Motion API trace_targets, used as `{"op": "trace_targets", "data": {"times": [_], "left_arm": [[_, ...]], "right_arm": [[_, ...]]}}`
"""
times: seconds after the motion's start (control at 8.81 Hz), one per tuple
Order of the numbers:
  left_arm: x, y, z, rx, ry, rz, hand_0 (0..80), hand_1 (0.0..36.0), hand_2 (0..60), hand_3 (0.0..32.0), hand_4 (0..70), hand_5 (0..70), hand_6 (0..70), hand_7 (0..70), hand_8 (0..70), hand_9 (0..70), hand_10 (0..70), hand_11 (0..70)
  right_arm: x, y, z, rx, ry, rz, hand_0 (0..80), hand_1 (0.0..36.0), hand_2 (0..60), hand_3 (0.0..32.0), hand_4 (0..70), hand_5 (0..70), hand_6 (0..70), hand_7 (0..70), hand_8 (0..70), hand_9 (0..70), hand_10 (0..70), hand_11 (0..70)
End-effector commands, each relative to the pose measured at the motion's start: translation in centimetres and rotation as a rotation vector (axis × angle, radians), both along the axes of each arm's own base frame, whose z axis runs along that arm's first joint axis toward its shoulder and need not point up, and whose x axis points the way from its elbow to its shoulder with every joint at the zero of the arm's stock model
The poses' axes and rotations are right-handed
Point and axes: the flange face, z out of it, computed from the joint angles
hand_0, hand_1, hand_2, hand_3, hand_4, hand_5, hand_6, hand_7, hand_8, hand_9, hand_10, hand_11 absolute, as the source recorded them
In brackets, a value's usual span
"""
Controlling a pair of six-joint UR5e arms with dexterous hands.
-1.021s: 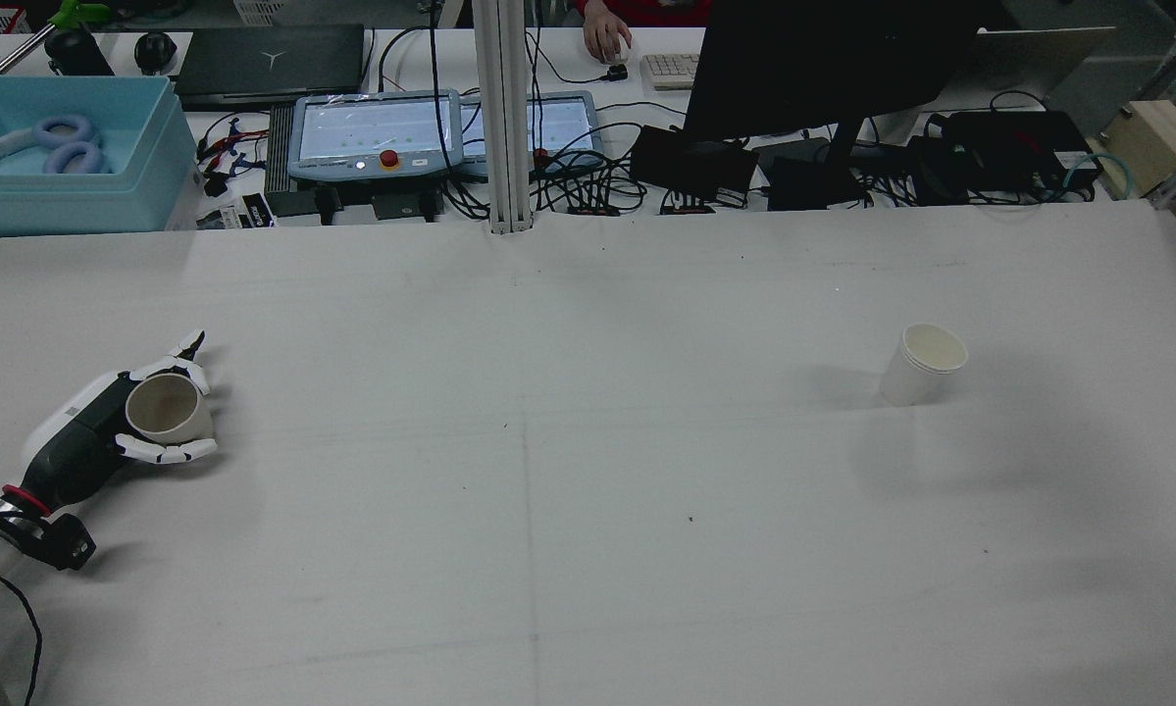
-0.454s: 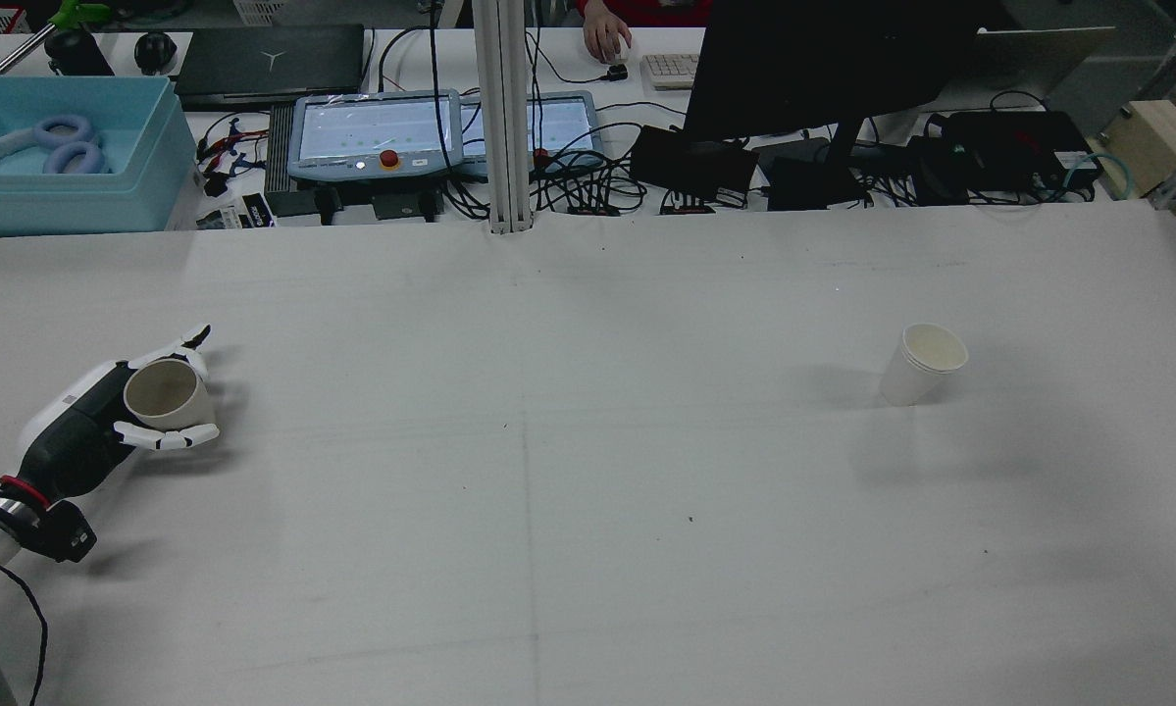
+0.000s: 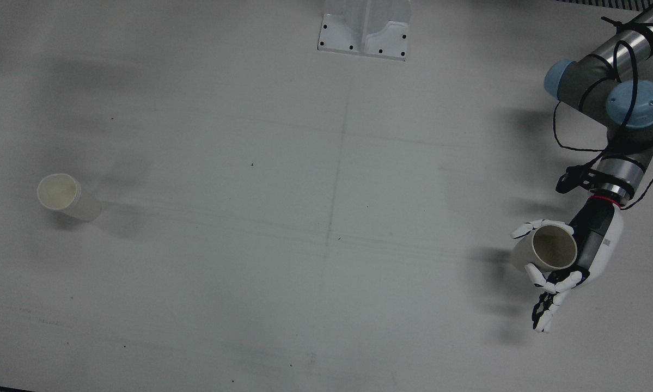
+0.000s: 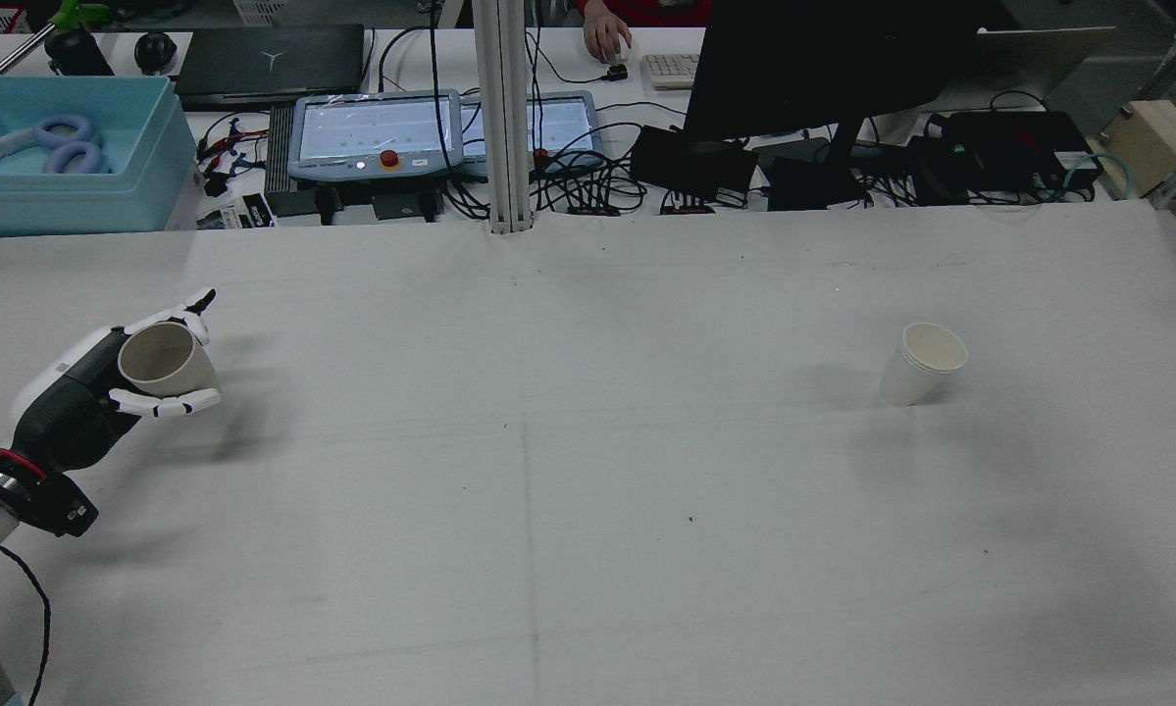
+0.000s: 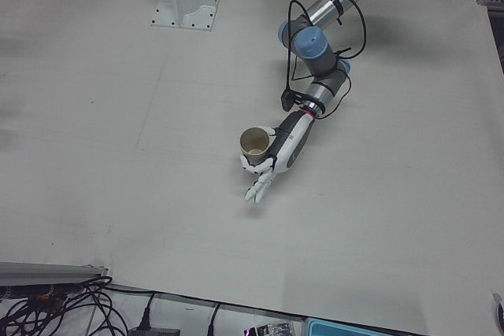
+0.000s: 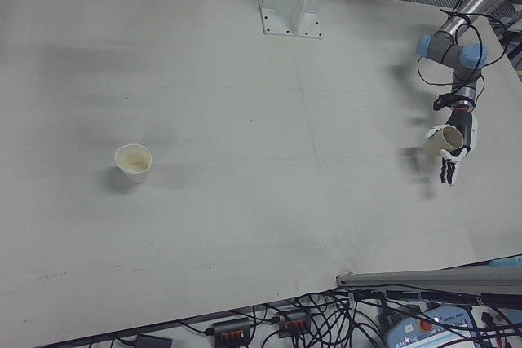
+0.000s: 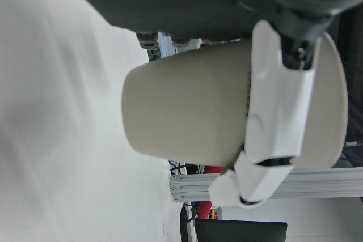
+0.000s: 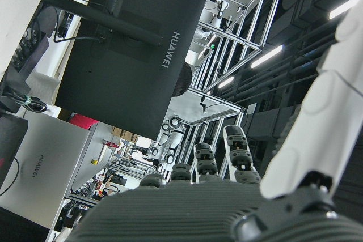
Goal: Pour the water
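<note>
While our left hand (image 4: pixel 107 392) wraps its fingers round 1 cup (image 4: pixel 161 358), held upright clear of the worktop (image 4: pixel 588 490) near its left edge so nothing spills, the 2nd cup (image 4: pixel 923 363) stands well apart toward the right edge. Our right hand (image 8: pixel 238 208) holds nothing visible; it is mostly spread. A monitor (image 8: pixel 130 49) reads "HUAWEI".

paper cups: two, one (image 4: pixel 164 361) gripped in the left hand (image 4: pixel 87 397), one (image 4: pixel 922 364) standing on the table (image 4: pixel 588 471) | arms over the table: two | teach pendants beyond the table: two (image 4: pixel 377 132) | blue bins: one (image 4: pixel 68 157)
</note>
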Motion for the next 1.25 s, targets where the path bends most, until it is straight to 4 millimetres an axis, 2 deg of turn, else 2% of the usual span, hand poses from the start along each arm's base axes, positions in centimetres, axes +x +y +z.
{"op": "trace_targets", "data": {"times": [0.0, 0.11, 0.23, 0.34, 0.45, 0.57, 0.68, 0.91, 1.13], "left_arm": [[-1.3, -0.4, -2.0, -0.002, 0.018, -0.014, 61.6, 36.0, 60.0, 0.0, 31.5, 70.0, 4.5, 7.5, 0.0, 0.1, 0.7, 4.8], [-1.3, -0.4, -1.9, -0.003, 0.016, -0.016, 61.8, 36.0, 60.0, 0.0, 31.5, 70.0, 4.7, 7.7, 0.0, 0.1, 0.5, 4.6], [-0.9, -0.8, -2.7, 0.005, 0.024, -0.018, 61.9, 36.0, 60.0, 0.0, 31.4, 70.0, 4.6, 7.6, 0.0, 0.1, 0.5, 4.6], [-0.6, -1.2, -3.4, 0.007, 0.023, -0.020, 61.5, 36.0, 60.0, 0.0, 31.2, 70.0, 4.6, 7.5, 0.0, 0.1, 0.7, 4.8], [-0.2, -1.6, -4.2, 0.011, 0.028, -0.020, 61.7, 36.0, 60.0, 0.0, 31.2, 70.0, 4.5, 7.6, 0.0, 0.1, 0.7, 4.8], [-0.1, -1.9, -4.7, 0.011, 0.028, -0.021, 61.7, 36.0, 60.0, 0.0, 30.9, 70.0, 4.4, 7.4, 0.0, 0.0, 0.6, 4.7], [-0.5, -2.1, -4.8, 0.013, 0.030, -0.029, 61.6, 36.0, 60.0, 0.0, 30.9, 70.0, 4.5, 7.5, 0.0, 0.1, 0.6, 4.6], [-1.0, -2.4, -4.9, 0.015, 0.031, -0.038, 61.9, 36.0, 60.0, 0.0, 30.6, 70.0, 4.4, 7.4, 0.0, 0.0, 0.4, 4.3], [-1.4, -2.6, -5.3, 0.018, 0.034, -0.046, 62.0, 36.0, 60.0, 0.0, 30.5, 70.0, 4.3, 7.3, 0.0, 0.0, 0.1, 4.0]], "right_arm": [[-2.2, -4.8, 3.3, 0.038, 0.095, -0.024, 48.4, 10.0, 0.0, 0.0, 17.3, 10.8, 7.7, 10.0, 3.7, 3.2, 0.2, 1.3], [-5.1, -8.2, 4.8, 0.058, 0.094, -0.072, 48.0, 9.4, 0.0, 0.0, 17.2, 10.7, 8.1, 10.5, 3.2, 2.8, 0.4, 1.6], [-8.0, -10.3, 6.1, 0.064, 0.102, -0.112, 48.4, 9.8, 0.0, 0.0, 18.1, 11.8, 7.7, 10.4, 1.6, 0.8, 0.0, 0.3], [-9.8, -11.7, 6.4, 0.084, 0.139, -0.123, 48.3, 8.9, 0.0, 0.0, 18.0, 11.6, 7.0, 9.0, 0.5, 0.4, 0.0, 0.0], [-13.5, -13.5, 5.3, 0.116, 0.158, -0.161, 46.8, 6.0, 0.0, 0.0, 17.1, 10.8, 6.8, 9.1, 0.7, 0.4, 0.0, 0.0], [-17.3, -13.9, 4.6, 0.128, 0.137, -0.178, 46.3, 4.3, 0.0, 0.0, 17.8, 11.0, 7.1, 9.6, 0.9, 0.5, 0.0, 0.0], [-20.1, -13.2, 4.7, 0.141, 0.100, -0.179, 46.0, 3.5, 0.0, 0.0, 16.2, 10.7, 6.5, 9.2, 0.6, 0.4, 0.0, 0.0], [-21.2, -10.6, 6.1, 0.163, 0.066, -0.193, 46.5, 4.9, 0.0, 0.0, 9.6, 9.9, 2.2, 4.9, 0.0, 0.0, 0.0, 0.0], [-21.9, -9.2, 6.9, 0.152, 0.069, -0.217, 46.5, 5.1, 0.0, 0.0, 8.6, 10.4, 1.7, 5.4, 0.0, 0.0, 0.0, 0.0]]}}
